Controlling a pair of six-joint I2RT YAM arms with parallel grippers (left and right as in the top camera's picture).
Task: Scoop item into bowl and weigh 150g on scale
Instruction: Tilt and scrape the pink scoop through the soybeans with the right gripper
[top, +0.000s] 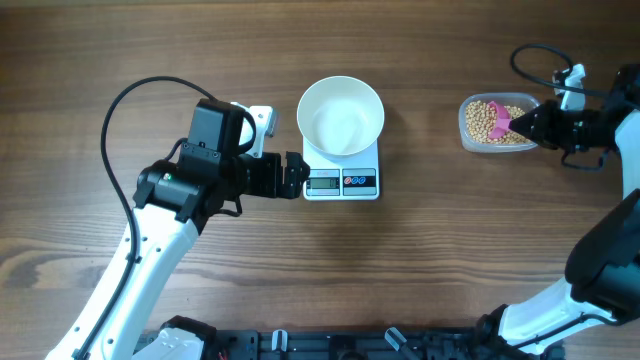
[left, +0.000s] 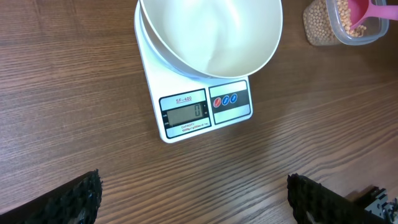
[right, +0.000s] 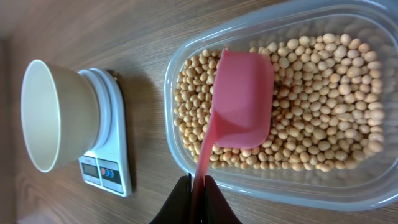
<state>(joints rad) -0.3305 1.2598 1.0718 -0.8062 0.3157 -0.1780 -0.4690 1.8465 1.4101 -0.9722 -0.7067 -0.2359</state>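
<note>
Our right gripper (right: 198, 186) clamps the pink scoop (right: 242, 99) — resting on the beans (right: 323, 93), frame right, ready to load; left gripper (top: 296, 175) gapes idle.

The left gripper (top: 296, 175), fingers spread wide, sits just left of the scale (top: 341, 183); the right gripper (top: 524, 124), well right of it, pinches a pink scoop (top: 500, 119).

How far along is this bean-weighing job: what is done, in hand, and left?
Done: the empty bowl sits on the scale, whose display reads 0. In hand: the right gripper is shut on a pink scoop, its head in the tub at the beans. Left: no beans are in the bowl yet, so all scooping and weighing remain. The left gripper is open beside the scale.
</note>
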